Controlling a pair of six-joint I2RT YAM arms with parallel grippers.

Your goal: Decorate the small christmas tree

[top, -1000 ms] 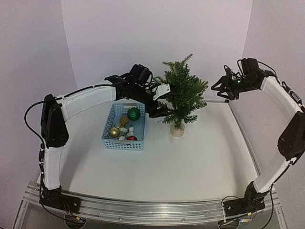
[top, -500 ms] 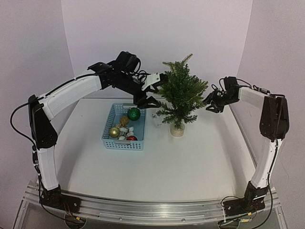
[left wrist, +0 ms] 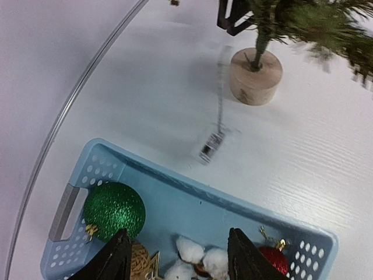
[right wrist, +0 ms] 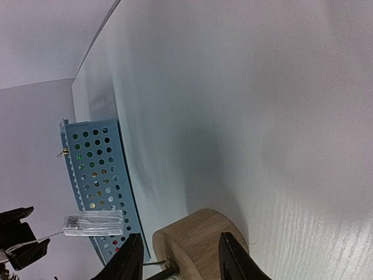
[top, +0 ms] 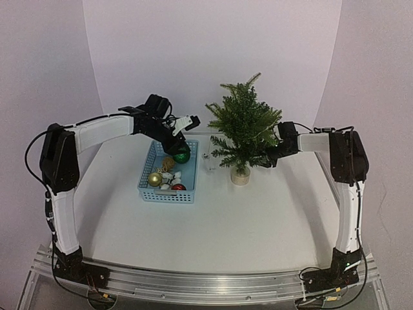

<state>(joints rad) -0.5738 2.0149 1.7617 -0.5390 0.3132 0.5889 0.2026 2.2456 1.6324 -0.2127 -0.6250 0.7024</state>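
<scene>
The small christmas tree [top: 242, 124] stands at the back centre on its round wooden base [top: 241, 175]. My right gripper [top: 268, 157] is low at the tree's right side, under the branches. In the right wrist view its fingers [right wrist: 129, 259] stand apart, with the wooden base [right wrist: 201, 248] and thin trunk seen between them and not touched. My left gripper [top: 183, 132] hangs open and empty over the far end of the blue basket [top: 146, 169]. In the left wrist view a green glitter ball [left wrist: 113, 210], white cotton puffs [left wrist: 201, 254] and a red ball [left wrist: 271, 258] lie below its fingertips [left wrist: 121, 251].
A gold ball [top: 155, 178] and a twine ball [top: 168, 163] also lie in the basket. A small clear box [left wrist: 211, 146] on a thin wire dangles from the tree, between basket and base. Purple walls close in the back and both sides.
My left gripper has pulled back from the tree and dropped over the basket, its jaws narrowing. My right arm has swung down and left, from high at the right to the tree's lower side.
</scene>
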